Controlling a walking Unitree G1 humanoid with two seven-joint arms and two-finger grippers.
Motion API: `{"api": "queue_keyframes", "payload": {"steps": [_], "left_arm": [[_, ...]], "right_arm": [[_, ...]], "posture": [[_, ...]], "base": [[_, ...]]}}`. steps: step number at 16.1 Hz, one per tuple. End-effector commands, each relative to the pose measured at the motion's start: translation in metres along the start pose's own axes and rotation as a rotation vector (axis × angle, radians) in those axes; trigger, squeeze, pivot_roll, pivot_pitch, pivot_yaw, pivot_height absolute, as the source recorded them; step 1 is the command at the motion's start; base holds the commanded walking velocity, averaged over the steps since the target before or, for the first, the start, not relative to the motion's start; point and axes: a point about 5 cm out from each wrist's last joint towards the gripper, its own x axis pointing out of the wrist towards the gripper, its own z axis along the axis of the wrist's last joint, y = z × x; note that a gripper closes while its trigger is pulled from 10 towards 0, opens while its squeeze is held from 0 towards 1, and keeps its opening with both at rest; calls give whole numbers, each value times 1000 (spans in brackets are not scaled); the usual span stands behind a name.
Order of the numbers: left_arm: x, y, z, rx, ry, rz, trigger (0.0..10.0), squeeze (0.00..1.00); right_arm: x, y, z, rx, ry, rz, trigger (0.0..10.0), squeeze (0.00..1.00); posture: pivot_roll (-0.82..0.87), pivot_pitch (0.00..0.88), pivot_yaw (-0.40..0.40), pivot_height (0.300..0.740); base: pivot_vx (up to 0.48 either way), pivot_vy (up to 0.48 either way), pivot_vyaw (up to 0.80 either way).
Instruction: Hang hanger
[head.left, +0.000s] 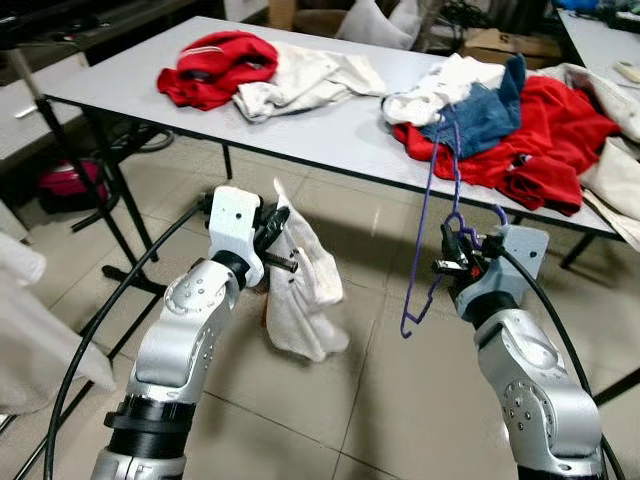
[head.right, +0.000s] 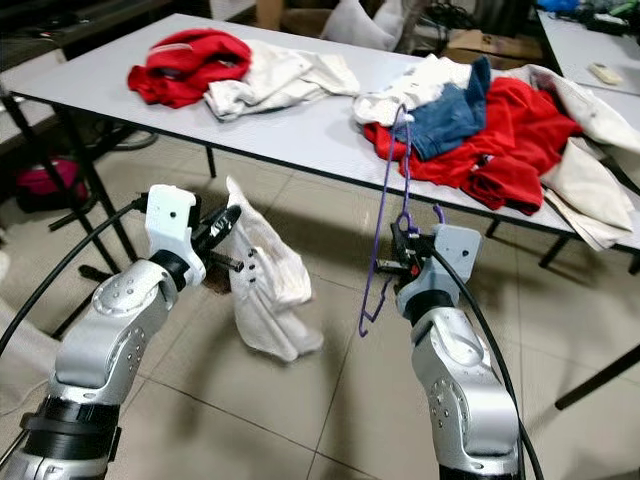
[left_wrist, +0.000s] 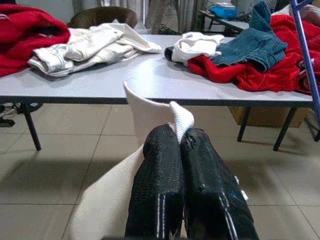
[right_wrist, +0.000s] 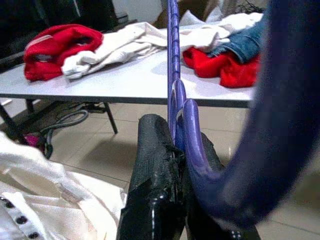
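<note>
A purple wire hanger (head.left: 428, 215) stands upright in the air before the table, my right gripper (head.left: 452, 248) shut on it near its hook; the wire runs between the black fingers (right_wrist: 160, 165) in the right wrist view. To its left my left gripper (head.left: 277, 232) is shut on a white garment (head.left: 305, 285) that hangs down limp over the tiled floor, its cloth (left_wrist: 150, 112) pinched between the fingertips. The hanger and the garment hang apart from each other.
A grey table (head.left: 320, 120) stands just ahead with a red and white clothes pile (head.left: 250, 70) at its left and a red, blue and white pile (head.left: 510, 115) at its right. Black table legs and a pink bag (head.left: 65, 180) stand at the left.
</note>
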Motion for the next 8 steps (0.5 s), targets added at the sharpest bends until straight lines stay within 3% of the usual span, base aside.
{"api": "queue_keyframes", "payload": {"steps": [1,8], "left_arm": [[2,-1,6,10,-26,-14,10000,0],[5,2,9,0,-35,-31,10000,0]], "right_arm": [[2,-2,4,-6,-22,-8,10000,0],[2,4,7,-82,-38,35,10000,0]], "posture": [[-189,0,7,710],[-196,0,22,710]], "base": [[259,0,0],[283,0,0]]}}
